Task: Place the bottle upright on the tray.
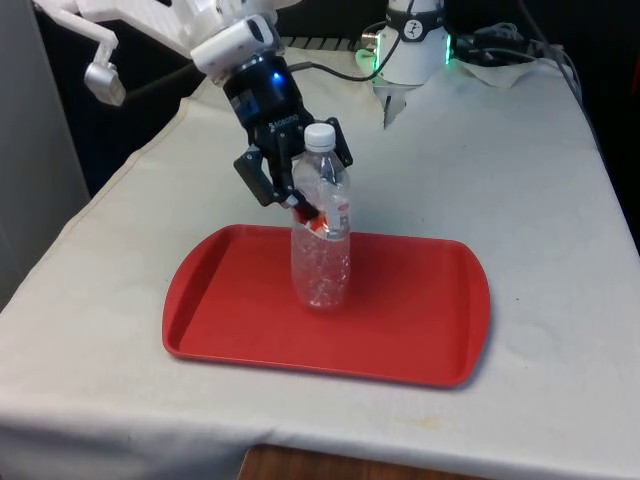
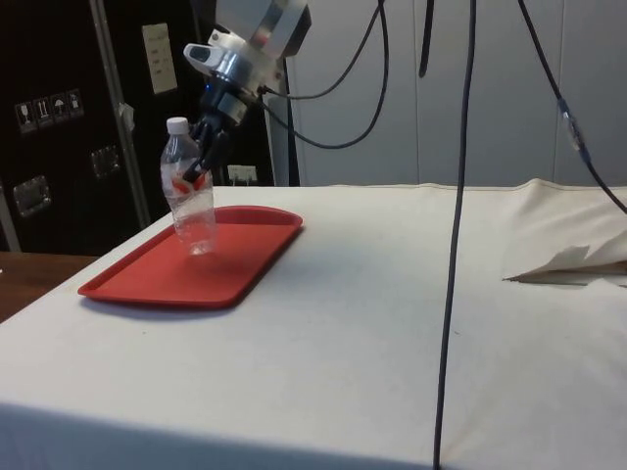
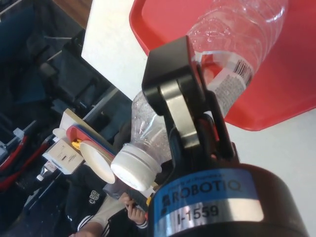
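clear crinkled plastic bottle with white cap (image 1: 322,225) is held slightly tilted just above red rectangular plastic tray (image 1: 420,320), near tray middle, toward far edge. black two-finger gripper (image 1: 300,195) pinches bottle at label, below shoulder; high grip likely keeps base free to seat flat. release not yet done.

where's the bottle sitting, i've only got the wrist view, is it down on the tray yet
Observer: In the side view the bottle leans slightly, its base still just above the red tray.
Operator: which part of the tray
Observer: In the front view it is held near the tray's middle, slightly towards the front view's left.
Operator: where's the gripper holding it
Observer: The gripper clamps the bottle high up, at the red label well below the white cap.
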{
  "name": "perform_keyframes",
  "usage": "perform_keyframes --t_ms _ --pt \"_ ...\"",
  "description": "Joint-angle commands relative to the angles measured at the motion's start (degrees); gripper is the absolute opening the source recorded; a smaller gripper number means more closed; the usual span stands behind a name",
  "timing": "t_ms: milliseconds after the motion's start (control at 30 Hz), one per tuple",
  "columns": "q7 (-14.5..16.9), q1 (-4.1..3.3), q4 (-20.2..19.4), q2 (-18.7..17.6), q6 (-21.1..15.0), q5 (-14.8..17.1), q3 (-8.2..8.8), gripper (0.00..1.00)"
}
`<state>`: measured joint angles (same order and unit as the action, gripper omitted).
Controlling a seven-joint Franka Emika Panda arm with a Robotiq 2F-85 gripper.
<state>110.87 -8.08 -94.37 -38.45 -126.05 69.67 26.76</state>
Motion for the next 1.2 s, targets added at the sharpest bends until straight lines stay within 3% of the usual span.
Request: perform_keyframes --t_ms 0,167,200,233,333,500,867,1167 --pt "0.34 0.23 0.17 -0.4 0.06 0.52 -0.17 0.32" --pt "0.74 0.57 0.29 -0.86 1.2 1.49 -0.06 0.32" --pt "0.57 0.29 -0.06 -0.69 1.09 1.26 0.11 0.32" --pt "0.74 0.63 0.34 -0.92 1.38 1.55 0.0 0.32" --pt "0.52 0.74 0.57 -1.09 1.78 1.49 0.23 0.32" --pt "0.57 0.57 0.29 -0.86 1.95 1.43 0.46 0.32" --pt "-2.52 0.4 3.21 -2.86 2.81 -0.46 1.09 0.32" --pt "-2.12 0.46 3.15 -2.86 2.92 0.06 1.03 0.32"
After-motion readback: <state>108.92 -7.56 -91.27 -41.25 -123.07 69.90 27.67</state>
